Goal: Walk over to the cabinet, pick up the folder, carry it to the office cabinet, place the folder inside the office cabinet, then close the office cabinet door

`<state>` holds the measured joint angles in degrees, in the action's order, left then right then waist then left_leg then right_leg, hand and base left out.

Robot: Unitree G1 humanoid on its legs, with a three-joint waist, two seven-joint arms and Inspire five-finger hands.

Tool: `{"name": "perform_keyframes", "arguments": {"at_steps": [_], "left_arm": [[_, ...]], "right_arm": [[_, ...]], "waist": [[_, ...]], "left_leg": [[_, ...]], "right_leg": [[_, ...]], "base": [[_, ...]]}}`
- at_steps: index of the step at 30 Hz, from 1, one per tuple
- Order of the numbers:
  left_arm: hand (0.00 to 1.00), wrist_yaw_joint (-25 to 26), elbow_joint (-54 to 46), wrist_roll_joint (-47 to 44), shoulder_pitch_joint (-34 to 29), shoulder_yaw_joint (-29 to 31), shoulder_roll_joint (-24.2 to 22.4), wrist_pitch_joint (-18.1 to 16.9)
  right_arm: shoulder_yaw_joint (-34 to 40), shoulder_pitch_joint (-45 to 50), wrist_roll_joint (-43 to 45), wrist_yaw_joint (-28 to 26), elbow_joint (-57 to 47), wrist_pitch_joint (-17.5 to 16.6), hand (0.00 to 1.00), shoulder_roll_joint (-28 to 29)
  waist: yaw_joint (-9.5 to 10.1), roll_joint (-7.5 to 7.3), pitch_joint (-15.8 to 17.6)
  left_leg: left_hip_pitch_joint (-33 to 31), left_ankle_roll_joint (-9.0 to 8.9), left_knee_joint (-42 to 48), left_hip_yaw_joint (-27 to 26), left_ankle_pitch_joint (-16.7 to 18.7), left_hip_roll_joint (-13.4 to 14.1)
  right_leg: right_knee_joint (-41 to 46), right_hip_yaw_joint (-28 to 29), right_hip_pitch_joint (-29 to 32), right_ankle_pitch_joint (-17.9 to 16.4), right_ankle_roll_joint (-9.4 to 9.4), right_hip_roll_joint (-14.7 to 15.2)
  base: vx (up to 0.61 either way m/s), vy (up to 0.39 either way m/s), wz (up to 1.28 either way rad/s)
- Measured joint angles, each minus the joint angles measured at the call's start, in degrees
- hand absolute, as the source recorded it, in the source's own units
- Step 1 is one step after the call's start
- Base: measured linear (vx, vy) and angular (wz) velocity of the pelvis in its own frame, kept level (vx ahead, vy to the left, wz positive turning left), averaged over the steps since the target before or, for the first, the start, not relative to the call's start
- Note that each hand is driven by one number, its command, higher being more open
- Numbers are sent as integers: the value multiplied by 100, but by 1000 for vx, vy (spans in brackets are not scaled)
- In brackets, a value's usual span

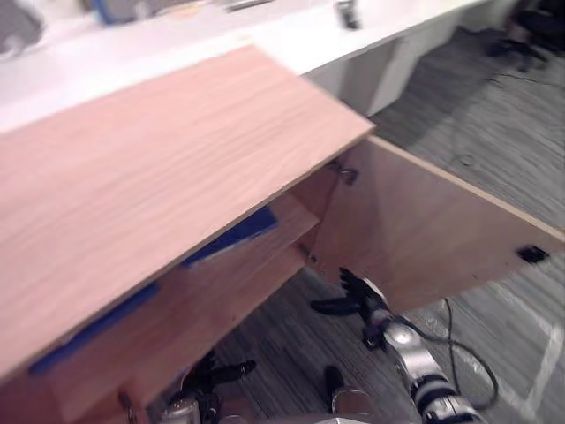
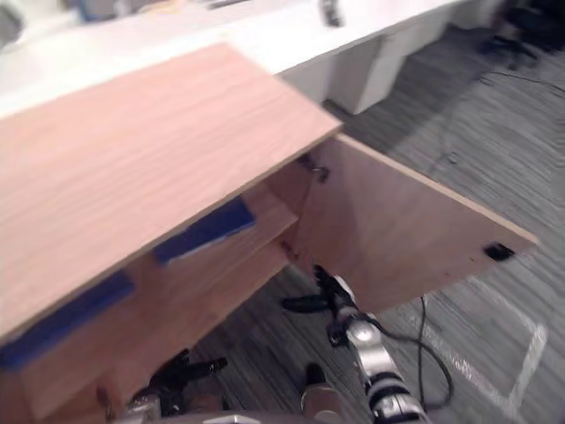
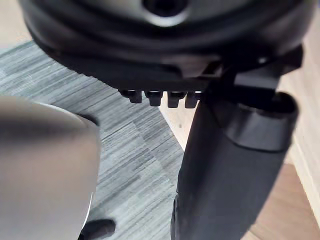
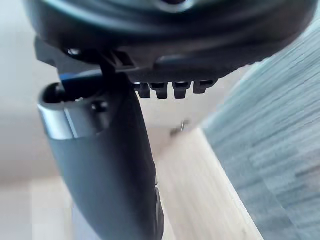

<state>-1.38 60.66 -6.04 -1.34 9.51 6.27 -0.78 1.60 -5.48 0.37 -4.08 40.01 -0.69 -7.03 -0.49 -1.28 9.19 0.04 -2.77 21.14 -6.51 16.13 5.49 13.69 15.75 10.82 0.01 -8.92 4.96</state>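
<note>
The wooden office cabinet (image 1: 159, 177) stands in front of me, its door (image 1: 433, 221) swung wide open to the right. A blue folder (image 1: 234, 234) lies flat on the upper shelf inside, and another blue strip (image 1: 88, 331) shows further left under the top's edge. My right hand (image 1: 357, 296) hangs open just below the door's lower edge, near the hinge side, holding nothing; its thumb (image 4: 110, 170) is straight, with the wooden door beyond it. My left hand (image 1: 216, 375) is low in front of the cabinet's bottom shelf, fingers relaxed and empty, thumb (image 3: 230, 170) extended.
A long white desk (image 1: 309, 35) runs behind the cabinet, with a dark office chair (image 1: 530, 26) at the far right. Grey carpet with white tape lines (image 1: 543, 362) lies to the right. A black catch (image 1: 532, 254) sits on the door's outer edge.
</note>
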Motion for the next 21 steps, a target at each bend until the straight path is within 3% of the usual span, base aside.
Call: {"name": "perform_keyframes", "arguments": {"at_steps": [2,4,5,6,7,8,10,12,14,19,21], "left_arm": [[100,99,241,40,-16,164,-62,-5],[100,172,372,79,-48,350,-164,-41],[100,228,380,116,-122,442,-237,-46],[100,266,370,161,-131,480,-233,-47],[100,289,366,175,-148,488,-215,-48],[100,344,330,161,-157,602,-164,-21],[100,405,341,176,-299,722,-224,-30],[100,464,375,219,-586,777,-319,-41],[100,488,376,220,-679,796,-342,-40],[100,501,376,227,-788,1222,-302,-39],[100,502,376,227,-791,1223,-283,-38]], "right_arm": [[199,384,10,328,0,12,100,-78],[238,588,11,534,6,14,100,-110],[350,669,27,650,12,14,100,-126],[488,667,70,722,20,15,100,-8],[535,665,99,733,30,14,100,50],[604,667,105,724,37,14,100,142],[642,642,103,758,41,-22,100,137],[912,649,208,925,125,-50,100,146],[1077,654,215,969,128,-50,100,148],[1536,674,364,1216,50,-52,100,123],[1547,676,430,1260,-98,-56,100,30]], "waist": [[-18,124,-20],[-12,181,-35],[-42,325,-120],[-66,252,-116],[-60,221,-126],[-16,175,-138],[26,377,-184],[32,572,-305],[33,559,-304],[57,291,-342],[59,257,-322]], "left_leg": [[300,4,251,-351,-4,69],[332,82,527,-408,-27,119],[514,207,152,-493,-32,163],[626,218,-155,-598,-22,76],[660,212,-245,-635,-19,58],[676,180,-339,-693,-1,61],[695,85,-505,-707,-56,226],[738,-115,-835,-757,-251,361],[762,-158,-949,-805,-329,394],[817,-386,-1306,-880,-440,520],[883,-479,-1335,-924,-412,572]], "right_leg": [[369,-1016,1,72,108,40],[399,-1876,-85,225,367,133],[356,-2388,-93,105,643,179],[737,-2815,-13,-293,789,412],[864,-2999,13,-426,795,512],[741,-3233,-3,-412,652,535],[220,-3227,-166,-143,641,249],[-648,-3201,-395,310,771,-89],[-869,-3180,-447,431,821,-179],[-1822,-3122,-724,933,983,-539],[-1885,-3068,-775,978,998,-615]], "base": [[12,38,-113],[-41,-12,-57],[-17,-37,-26],[2,-43,-9],[2,-50,6],[-47,-94,-13],[-58,-131,-25],[-51,-133,-26],[-80,-98,-17],[-113,-109,-15],[-96,-57,-18]]}}
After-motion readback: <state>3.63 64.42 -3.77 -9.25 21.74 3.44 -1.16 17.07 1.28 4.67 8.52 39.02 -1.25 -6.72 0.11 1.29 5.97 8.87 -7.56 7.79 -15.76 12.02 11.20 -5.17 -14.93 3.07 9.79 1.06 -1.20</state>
